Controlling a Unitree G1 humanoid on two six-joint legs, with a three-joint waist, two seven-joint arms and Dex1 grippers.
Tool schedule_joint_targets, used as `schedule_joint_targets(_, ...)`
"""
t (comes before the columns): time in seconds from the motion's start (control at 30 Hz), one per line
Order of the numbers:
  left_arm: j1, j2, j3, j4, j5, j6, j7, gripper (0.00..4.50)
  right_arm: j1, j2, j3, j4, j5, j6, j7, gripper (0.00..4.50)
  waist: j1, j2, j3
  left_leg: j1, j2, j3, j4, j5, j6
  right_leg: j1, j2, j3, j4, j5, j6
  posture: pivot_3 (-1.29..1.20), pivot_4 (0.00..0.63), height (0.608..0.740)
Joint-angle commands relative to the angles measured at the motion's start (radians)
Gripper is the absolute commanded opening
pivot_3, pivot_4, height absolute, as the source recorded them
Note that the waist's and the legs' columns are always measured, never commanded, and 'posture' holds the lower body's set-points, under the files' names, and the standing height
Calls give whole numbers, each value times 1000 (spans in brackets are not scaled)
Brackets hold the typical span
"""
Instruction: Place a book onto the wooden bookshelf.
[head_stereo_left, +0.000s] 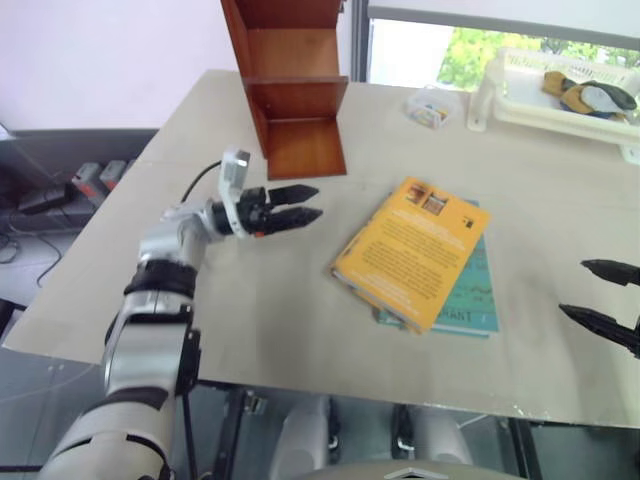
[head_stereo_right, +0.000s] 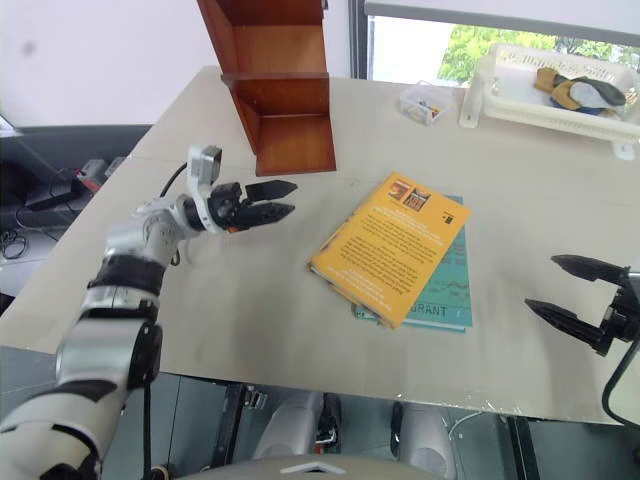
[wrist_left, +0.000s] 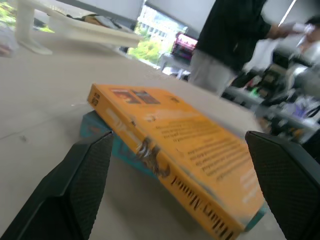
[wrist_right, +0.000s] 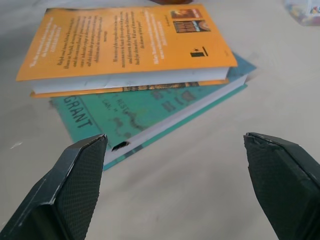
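Note:
The thick orange-yellow book (head_stereo_left: 412, 250) lies flat on the table, on top of a thinner teal book (head_stereo_left: 470, 292). The wooden bookshelf (head_stereo_left: 290, 85) stands at the table's far side, its compartments open toward me. My left gripper (head_stereo_left: 305, 205) hovers open to the left of the book, pointing at its spine, a hand's width away. In the left wrist view the book's spine (wrist_left: 170, 175) shows between the two fingers (wrist_left: 75, 190). My right gripper (head_stereo_right: 560, 288) stands open at the right, apart from both books, holding nothing.
A white plastic tray (head_stereo_left: 520, 95) with gloves in it sits at the back right. A small clear box (head_stereo_left: 432, 107) lies next to it. A person (wrist_left: 227, 40) stands beyond the table. The table edge runs close along the front.

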Motion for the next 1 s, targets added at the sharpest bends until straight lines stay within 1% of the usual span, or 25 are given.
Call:
schedule_joint_targets(0.03,-77,-13,-31,125,15,130,-58,4485,17,-1,-29,-52,35,-16,8,4500,-1,0,0,0,0,0,1,0,0,0,0,0,0,0,0,0,150,712)
schedule_joint_targets(0.2,-151,-69,-132,244,59,227,-58,4485,77,5,-55,-154,47,-32,8,4500,-2,0,0,-3,0,-1,4,-1,1,-1,0,0,0,-1,1,0,150,712)
schedule_joint_targets(0.47,-240,-140,-216,387,155,243,-58,4485,158,4,-94,-301,101,12,-20,4500,-2,-1,0,-8,0,-5,7,-3,5,-3,0,-3,1,-1,1,0,150,712)
schedule_joint_targets(0.63,-274,-188,-212,438,208,258,-58,4485,197,22,-104,-348,108,15,-47,4500,0,-1,0,-10,-1,-8,8,-3,5,-3,-1,-6,1,-1,1,0,150,712)
schedule_joint_targets(0.9,-269,-224,-171,457,217,318,-58,4485,270,49,-154,-393,125,16,-65,4500,-1,-1,1,-11,-3,-8,8,-2,4,-3,-2,-6,1,-1,1,0,150,712)
schedule_joint_targets(0.93,-267,-225,-174,455,213,336,-58,3975,275,48,-158,-392,126,15,-66,4500,-1,-1,1,-11,-3,-9,8,-2,4,-3,-2,-6,1,-1,1,0,150,712)
schedule_joint_targets(0.97,-266,-225,-178,453,211,346,-58,3770,277,48,-160,-392,126,14,-67,4500,-2,-1,1,-11,-3,-9,9,-3,5,-3,-2,-6,1,-1,1,0,150,712)
schedule_joint_targets(1.0,-265,-224,-181,450,209,354,-58,3330,280,48,-162,-391,127,14,-67,4500,-2,-1,1,-11,-3,-9,9,-3,6,-3,-2,-6,1,-1,1,0,150,712)
